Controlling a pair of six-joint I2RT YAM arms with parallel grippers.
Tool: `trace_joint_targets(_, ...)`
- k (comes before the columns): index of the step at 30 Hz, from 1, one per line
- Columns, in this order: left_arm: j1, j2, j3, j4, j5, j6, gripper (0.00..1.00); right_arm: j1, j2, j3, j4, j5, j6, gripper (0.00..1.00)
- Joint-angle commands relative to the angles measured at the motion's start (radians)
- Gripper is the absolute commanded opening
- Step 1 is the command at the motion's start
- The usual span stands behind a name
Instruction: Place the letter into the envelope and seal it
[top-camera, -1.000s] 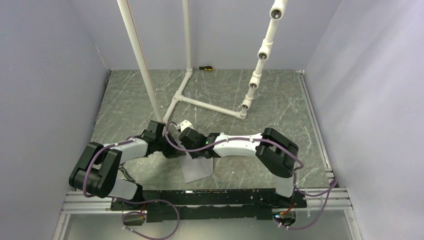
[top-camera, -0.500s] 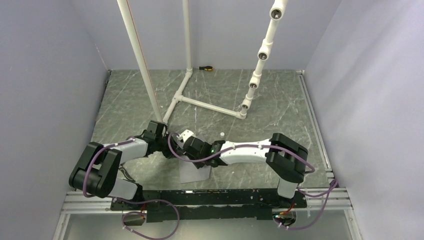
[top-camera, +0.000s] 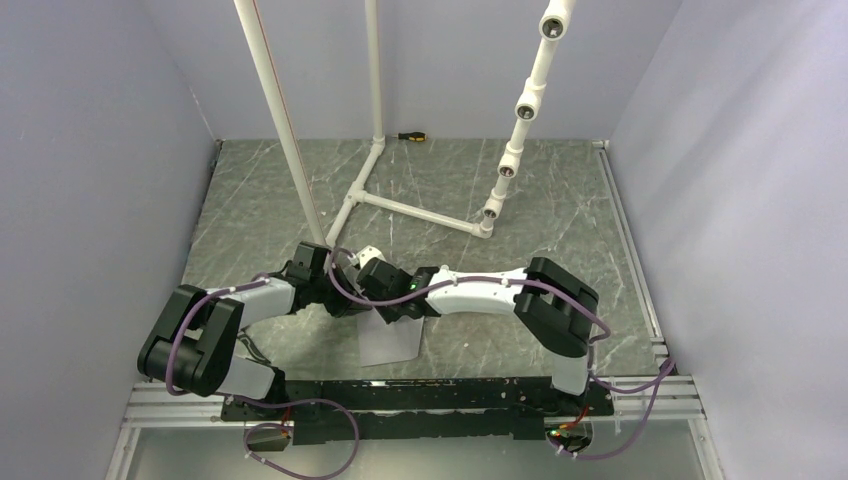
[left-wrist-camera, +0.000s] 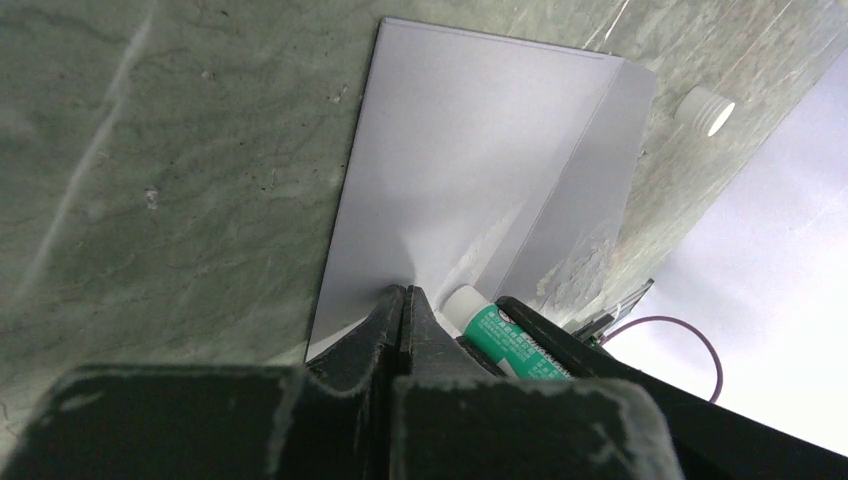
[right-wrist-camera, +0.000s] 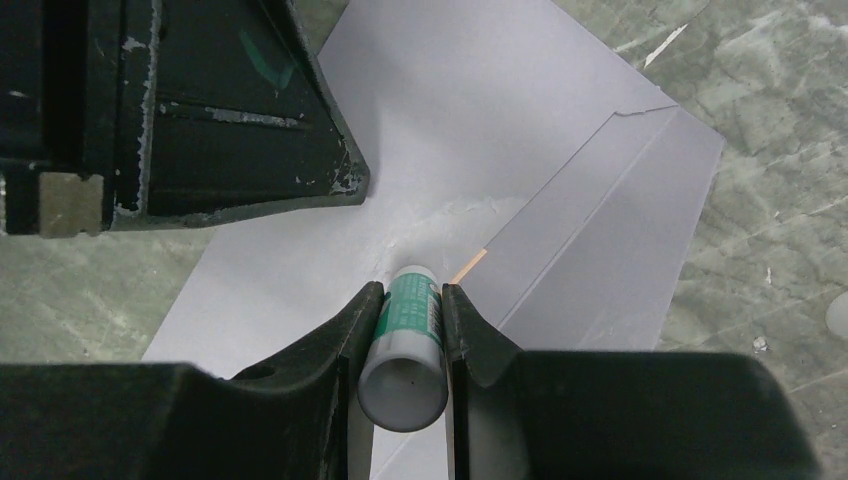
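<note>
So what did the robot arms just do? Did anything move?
The right gripper, shut on the glue stick, pulled in toward the robot across the envelope, then pushed out again, ending about where it began. The left gripper stayed shut, pressing on the envelope, and the envelope turned slightly.

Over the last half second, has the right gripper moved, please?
Yes: the right gripper, holding the glue stick, has moved away from the base rail, toward the white pipe frame.
</note>
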Motion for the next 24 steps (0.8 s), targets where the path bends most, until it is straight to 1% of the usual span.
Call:
trace_joint_targets(1, 0.017, 0.023, -0.041, -0.113, -0.141, 0.044, 0.02, 0.009, -0.003, -0.020, -0.034, -0.003, -0.018, 0.00)
trace_joint_targets(6, 0.022, 0.030, -0.043, -0.108, -0.136, 0.045, 0.03, 0.054, -0.065, -0.090, 0.010, -0.079, -0.057, 0.00)
trace_joint_targets(10, 0.026, 0.032, -0.045, -0.104, -0.133, 0.044, 0.02, 0.067, -0.092, -0.114, 0.018, -0.103, -0.049, 0.00)
trace_joint_targets(15, 0.028, 0.039, -0.048, -0.097, -0.129, 0.042, 0.02, 0.060, -0.051, -0.090, 0.011, -0.058, -0.046, 0.00)
trace_joint_targets(20, 0.031, 0.041, -0.048, -0.098, -0.128, 0.042, 0.03, 0.014, 0.000, -0.041, 0.016, -0.008, -0.039, 0.00)
trace_joint_targets(24, 0.033, 0.037, -0.044, -0.102, -0.129, 0.045, 0.03, -0.016, 0.010, 0.003, 0.014, 0.020, -0.045, 0.00)
